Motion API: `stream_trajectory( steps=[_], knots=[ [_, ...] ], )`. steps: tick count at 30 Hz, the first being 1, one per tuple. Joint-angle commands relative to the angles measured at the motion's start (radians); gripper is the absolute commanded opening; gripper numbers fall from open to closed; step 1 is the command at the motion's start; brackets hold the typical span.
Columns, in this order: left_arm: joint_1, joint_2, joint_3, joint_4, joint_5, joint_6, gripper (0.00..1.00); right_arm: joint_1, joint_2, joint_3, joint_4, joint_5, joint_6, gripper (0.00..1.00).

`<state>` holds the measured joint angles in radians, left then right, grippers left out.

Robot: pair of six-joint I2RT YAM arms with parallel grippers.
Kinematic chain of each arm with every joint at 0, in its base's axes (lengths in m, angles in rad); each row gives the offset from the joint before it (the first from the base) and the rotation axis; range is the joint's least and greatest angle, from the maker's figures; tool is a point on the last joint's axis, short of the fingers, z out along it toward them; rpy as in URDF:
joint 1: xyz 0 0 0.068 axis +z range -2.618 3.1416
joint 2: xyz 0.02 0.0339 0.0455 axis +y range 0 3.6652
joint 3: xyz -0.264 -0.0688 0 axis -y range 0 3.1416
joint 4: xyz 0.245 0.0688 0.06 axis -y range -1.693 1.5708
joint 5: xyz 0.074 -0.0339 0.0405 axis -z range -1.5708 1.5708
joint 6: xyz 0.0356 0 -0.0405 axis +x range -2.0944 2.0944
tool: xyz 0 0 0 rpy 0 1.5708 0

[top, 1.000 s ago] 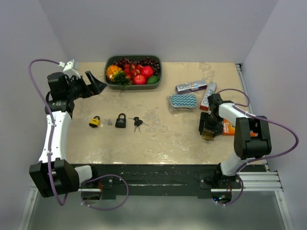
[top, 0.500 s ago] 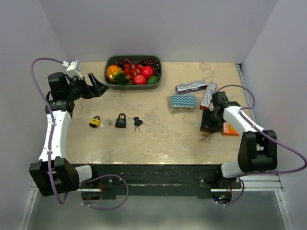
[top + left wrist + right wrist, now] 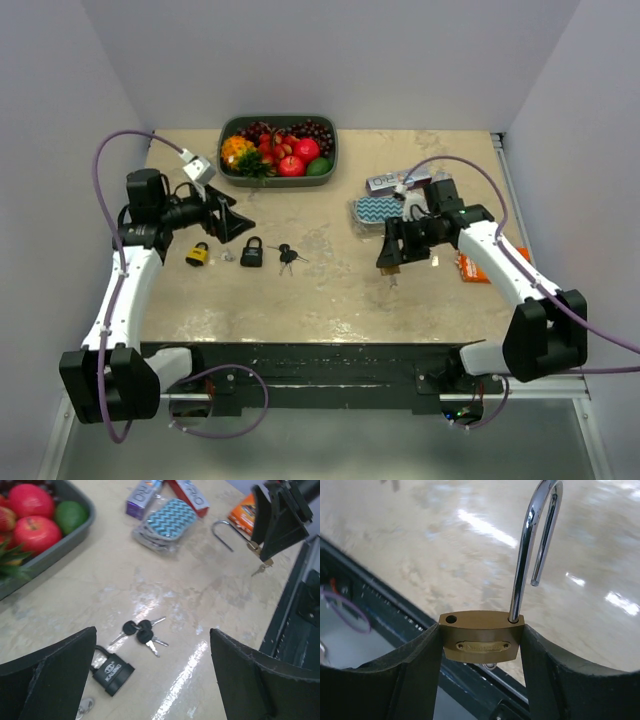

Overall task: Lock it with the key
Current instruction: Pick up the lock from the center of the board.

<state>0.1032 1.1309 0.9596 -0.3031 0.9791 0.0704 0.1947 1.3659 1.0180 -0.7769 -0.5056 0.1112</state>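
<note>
My right gripper point(image 3: 392, 256) is shut on a brass padlock point(image 3: 481, 642) and holds it above the table, right of centre. Its silver shackle point(image 3: 535, 545) stands open, swung out of the body. A key hangs from under the lock body; in the left wrist view it dangles below the gripper point(image 3: 262, 566). My left gripper point(image 3: 232, 222) is open and empty, above the table left of centre. Below it lie a black padlock point(image 3: 251, 252), shut, and a bunch of black-headed keys point(image 3: 287, 256). They also show in the left wrist view, padlock point(image 3: 111, 671) and keys point(image 3: 140, 632).
A yellow padlock point(image 3: 198, 254) lies left of the black one. A fruit tray point(image 3: 330, 160) stands at the back. A chevron pouch point(image 3: 380, 211), a tube box point(image 3: 398, 180), a red box point(image 3: 430, 212) and an orange packet point(image 3: 472, 268) lie at the right.
My right arm has lifted the brass padlock and carried it left toward the table's middle. My left arm has swung forward and right, over the black padlock and keys.
</note>
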Motion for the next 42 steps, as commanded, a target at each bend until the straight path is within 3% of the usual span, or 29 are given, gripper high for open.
stream_trajectory(
  steps=[1, 3, 7, 11, 18, 26, 31, 38, 41, 42],
  knots=[
    [-0.094, 0.003, -0.024, -0.094, 0.170, 0.413, 0.99, 0.220, -0.079, 0.111, 0.034, -0.197, -0.143, 0.00],
    [-0.124, -0.009, -0.062, -0.058, 0.246, 0.468, 0.99, 0.270, -0.102, 0.134, 0.059, -0.211, -0.177, 0.00],
    [-0.172, -0.010, -0.130, 0.146, 0.334, 0.353, 0.96, 0.389, -0.111, 0.172, 0.061, -0.221, -0.228, 0.00],
    [-0.298, -0.010, -0.128, 0.133, 0.271, 0.419, 0.94, 0.475, -0.107, 0.214, 0.041, -0.221, -0.271, 0.00],
    [-0.444, -0.054, -0.170, 0.274, 0.176, 0.376, 0.87, 0.612, -0.091, 0.260, 0.013, -0.217, -0.294, 0.00],
    [-0.550, -0.039, -0.113, 0.039, 0.196, 0.583, 0.76, 0.655, -0.068, 0.297, 0.024, -0.208, -0.281, 0.00],
    [-0.569, -0.040, -0.114, 0.033, 0.185, 0.580, 0.56, 0.670, -0.059, 0.310, 0.021, -0.205, -0.289, 0.00],
    [-0.591, -0.034, -0.084, 0.001, 0.146, 0.582, 0.00, 0.677, -0.062, 0.315, 0.022, -0.205, -0.292, 0.00],
    [-0.591, -0.043, -0.078, 0.022, 0.128, 0.530, 0.00, 0.675, -0.062, 0.314, 0.025, -0.208, -0.297, 0.00],
    [-0.589, -0.045, -0.076, 0.022, 0.135, 0.505, 0.00, 0.675, -0.060, 0.312, 0.024, -0.206, -0.295, 0.05]
  ],
)
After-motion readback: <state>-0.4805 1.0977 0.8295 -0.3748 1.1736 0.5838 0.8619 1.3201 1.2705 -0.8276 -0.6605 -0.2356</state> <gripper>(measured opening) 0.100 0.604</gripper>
